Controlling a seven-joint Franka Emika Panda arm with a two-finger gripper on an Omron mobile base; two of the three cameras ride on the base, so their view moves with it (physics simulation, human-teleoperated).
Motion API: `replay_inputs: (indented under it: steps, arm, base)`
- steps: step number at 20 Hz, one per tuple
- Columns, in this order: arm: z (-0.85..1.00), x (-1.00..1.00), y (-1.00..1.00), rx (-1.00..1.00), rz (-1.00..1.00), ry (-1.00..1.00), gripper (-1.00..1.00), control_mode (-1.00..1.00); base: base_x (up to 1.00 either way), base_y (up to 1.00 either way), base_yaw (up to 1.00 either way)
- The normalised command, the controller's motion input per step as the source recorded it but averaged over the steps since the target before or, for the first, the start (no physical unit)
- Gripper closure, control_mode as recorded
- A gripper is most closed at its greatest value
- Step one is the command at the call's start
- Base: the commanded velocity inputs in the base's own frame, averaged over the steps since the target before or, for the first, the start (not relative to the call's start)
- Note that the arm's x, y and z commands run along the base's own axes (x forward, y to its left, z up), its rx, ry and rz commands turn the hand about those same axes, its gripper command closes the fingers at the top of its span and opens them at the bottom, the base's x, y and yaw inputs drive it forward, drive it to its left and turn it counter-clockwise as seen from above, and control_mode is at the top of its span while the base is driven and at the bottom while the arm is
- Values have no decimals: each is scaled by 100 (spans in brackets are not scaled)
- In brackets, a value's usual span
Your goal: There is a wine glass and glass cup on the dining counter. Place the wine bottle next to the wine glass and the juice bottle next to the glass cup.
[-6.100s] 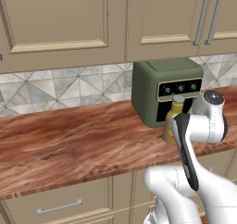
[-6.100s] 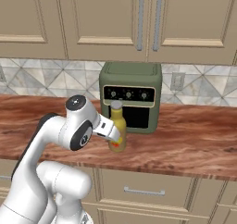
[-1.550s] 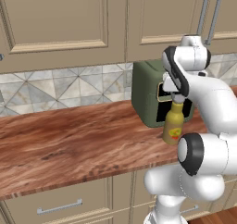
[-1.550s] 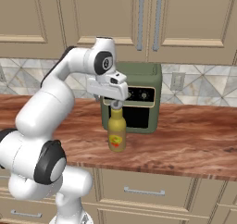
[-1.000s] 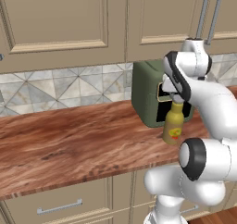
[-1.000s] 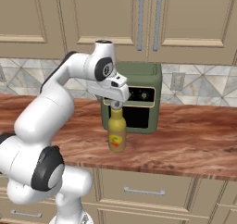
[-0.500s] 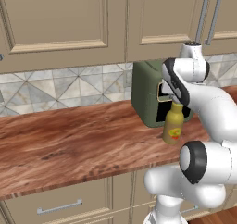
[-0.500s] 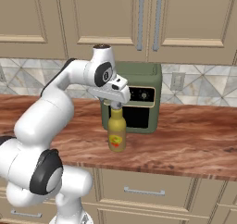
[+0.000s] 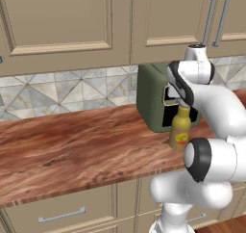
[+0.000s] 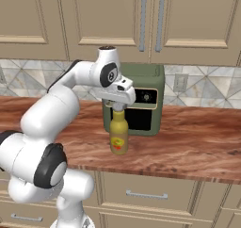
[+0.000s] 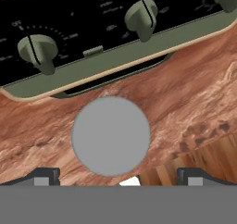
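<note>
Surroundings: olive-green countertop oven with dark front and round knobs (image 10: 141, 100) stands at the back of a reddish-brown wood-grain counter (image 9: 72, 150), against a grey-and-beige tiled backsplash (image 9: 67, 90); beige panelled wall cabinets (image 9: 72, 20) hang above, beige drawers with metal handles (image 10: 146, 194) sit below the counter edge.
Juice bottle: yellow bottle with tapering neck and pale red-marked label (image 10: 119, 134) stands upright on the counter just in front of the oven's lower left corner in the right base view, centre of frame; in the left base view it shows right of centre (image 9: 180, 129), partly behind the arm.
Obstruction: the oven sits directly behind the bottle, very close; in the hand view its knobs and dial markings (image 11: 139, 15) cross the top of the frame, and the bottle's round grey cap (image 11: 111, 135) sits in the middle, seen from straight above.
Arm pose: white arm rises from the lower left of the right base view, bends over at the elbow and turns the hand downward, wrist near the oven's upper left corner.
Gripper: two-finger gripper (image 10: 117, 104) points straight down over the bottle's neck; fingertips (image 11: 46, 176) show at the bottom corners of the hand view, spread wide to either side of the cap with bare counter between them and it, gripping nothing.
Floor: strip of wood-plank floor (image 11: 203, 158) shows at the lower right of the hand view, beyond the counter edge.
</note>
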Motion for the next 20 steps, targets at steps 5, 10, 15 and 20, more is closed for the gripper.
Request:
replay_inputs:
  steps: [5,10,15,20]
  arm:
    - [-6,13,-1,0,0,4,-100,-100]
    - [-13,16,0,0,0,4,-100,-100]
    - [-18,3,0,0,0,2,-100,-100]
    - [-16,1,0,0,0,1,-100,-100]
  base:
    - [0,0,0]
    - [0,0,0]
    - [0,0,0]
    - [0,0,0]
